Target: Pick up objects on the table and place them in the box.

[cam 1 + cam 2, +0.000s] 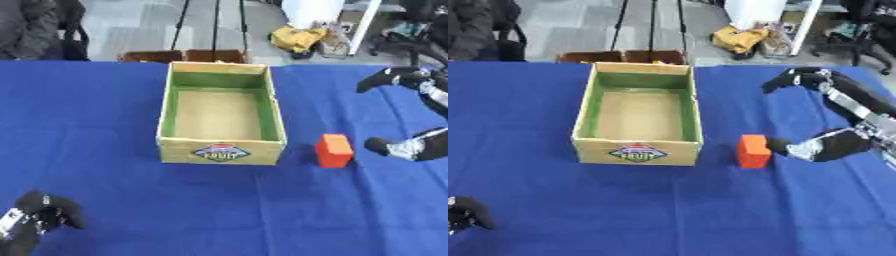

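An orange block (752,150) stands on the blue tablecloth just right of the box's front corner. The box (220,148) is an open cardboard fruit crate with green inner walls, and nothing shows inside it. My right hand (833,115) hovers to the right of the block, open wide: the thumb tip is higher than the block and the fingers (798,78) arch well above and behind it. It holds nothing. My left hand (39,214) rests at the lower left corner with curled fingers, holding nothing.
The blue cloth (87,125) covers the whole table. Beyond the far edge are brown boxes (184,55), a yellow bundle (296,37) and stand legs on the floor. A seated person shows at the top left.
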